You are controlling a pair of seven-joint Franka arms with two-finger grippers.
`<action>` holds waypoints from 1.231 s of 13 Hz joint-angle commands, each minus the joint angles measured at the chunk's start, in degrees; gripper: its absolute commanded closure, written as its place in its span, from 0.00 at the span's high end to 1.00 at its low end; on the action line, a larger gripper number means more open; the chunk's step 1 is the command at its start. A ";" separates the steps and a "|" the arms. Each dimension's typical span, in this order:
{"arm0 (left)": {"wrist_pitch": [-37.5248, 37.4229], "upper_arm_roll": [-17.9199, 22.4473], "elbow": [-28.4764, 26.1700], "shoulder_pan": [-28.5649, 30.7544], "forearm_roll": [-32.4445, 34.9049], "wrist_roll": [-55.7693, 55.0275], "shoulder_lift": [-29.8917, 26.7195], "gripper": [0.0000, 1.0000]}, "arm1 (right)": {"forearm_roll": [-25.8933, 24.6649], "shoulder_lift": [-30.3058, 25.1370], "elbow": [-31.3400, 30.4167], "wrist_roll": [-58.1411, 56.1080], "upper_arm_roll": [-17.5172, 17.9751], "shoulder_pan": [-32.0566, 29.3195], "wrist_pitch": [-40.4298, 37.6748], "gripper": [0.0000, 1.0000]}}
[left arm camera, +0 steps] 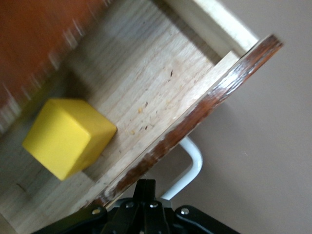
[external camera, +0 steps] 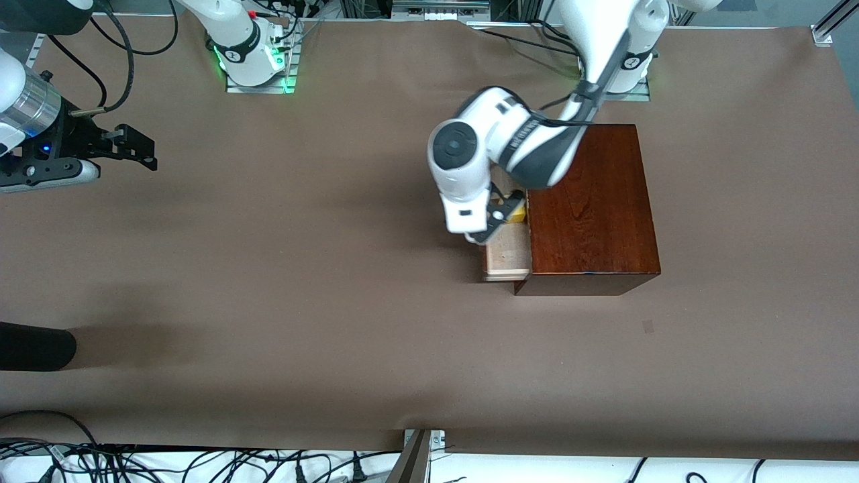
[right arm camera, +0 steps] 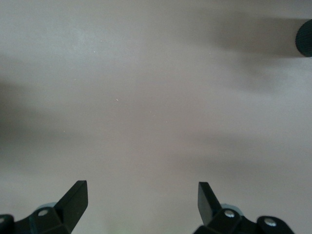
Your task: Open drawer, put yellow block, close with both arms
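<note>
The mahogany box (external camera: pixel 590 208) stands toward the left arm's end of the table. Its drawer (external camera: pixel 508 258) is pulled partly out toward the right arm's end, showing a pale wood floor (left arm camera: pixel 136 78). The yellow block (external camera: pixel 517 215) (left arm camera: pixel 68 136) lies inside the drawer, close to the box. My left gripper (external camera: pixel 493 225) (left arm camera: pixel 146 187) is shut with nothing between its fingers. It hangs just outside the drawer's dark front panel (left arm camera: pixel 195 114), beside the white handle (left arm camera: pixel 192 165). My right gripper (external camera: pixel 144 151) (right arm camera: pixel 143 200) waits open over bare table at the right arm's end.
A black rounded object (external camera: pixel 33 345) (right arm camera: pixel 304 38) juts in at the table's edge near the right arm's end, nearer the front camera than the right gripper. Brown table (external camera: pixel 302 268) spreads between the two grippers. Cables lie along the front edge (external camera: pixel 201 463).
</note>
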 commanded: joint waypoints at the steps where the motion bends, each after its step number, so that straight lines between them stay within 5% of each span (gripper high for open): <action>1: -0.30 0.95 -6.41 2.15 2.30 4.10 -4.79 0.00 | 0.90 0.35 0.97 -1.01 -0.25 0.00 -0.76 1.00; 9: -0.38 0.08 -8.35 4.71 1.77 7.72 -9.01 0.00 | 0.90 0.35 0.97 -1.01 -0.34 0.00 -0.41 1.00; 12: -0.38 -6.05 -7.82 5.84 0.80 7.89 -12.17 0.06 | 0.90 0.18 0.97 -1.01 -0.25 0.00 -0.76 1.00; 13: -0.38 -8.25 -7.74 6.81 0.54 8.06 -13.40 0.26 | 0.98 0.09 0.97 -1.01 -0.25 0.00 -0.76 1.00; 14: -0.38 -9.41 -7.73 7.43 0.54 8.24 -14.46 0.99 | 0.90 0.00 0.97 -1.18 -0.16 0.00 -0.59 1.00; 16: -0.38 -10.03 -7.82 9.53 0.45 9.29 -17.35 1.00 | 0.98 -0.09 0.97 -6.34 -0.42 0.00 -0.23 1.00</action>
